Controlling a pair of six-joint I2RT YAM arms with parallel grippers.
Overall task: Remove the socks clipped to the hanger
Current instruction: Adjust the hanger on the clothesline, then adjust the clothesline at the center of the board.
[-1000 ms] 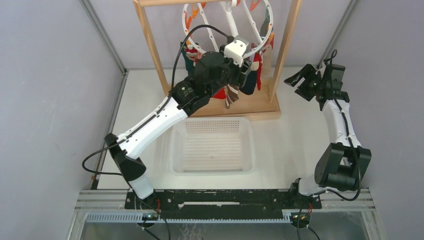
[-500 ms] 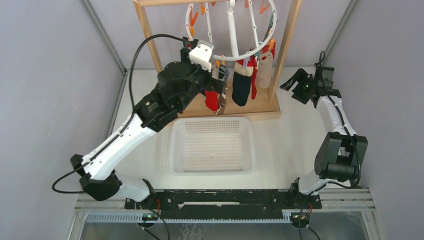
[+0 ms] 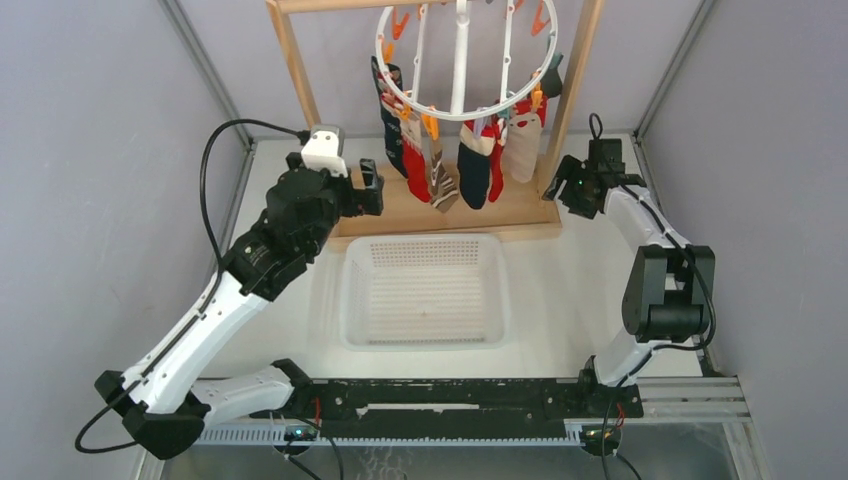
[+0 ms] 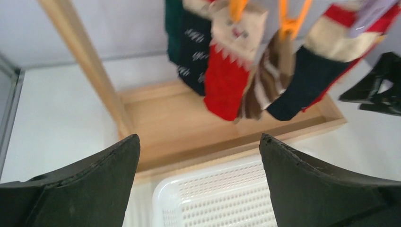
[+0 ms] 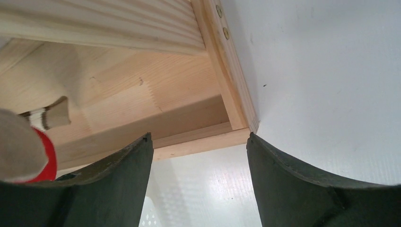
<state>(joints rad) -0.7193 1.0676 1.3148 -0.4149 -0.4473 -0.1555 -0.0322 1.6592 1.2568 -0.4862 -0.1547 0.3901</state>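
The white round hanger hangs in the wooden rack with orange clips on its rim. Several socks hang from it: dark green, navy, red, striped, cream. In the left wrist view I see a red sock, a navy sock and a striped sock. My left gripper is open and empty, left of the socks and apart from them. My right gripper is open and empty, low by the rack's right post. A cream-and-red sock toe shows at its left.
The wooden rack stands on a wooden base at the back. A white perforated basket sits in front of it between the arms. Grey walls close in both sides.
My left arm has pulled back to the left, away from the hanger and socks. The hanger has swung back to hang level. My right gripper has moved in and down to the rack's right post.
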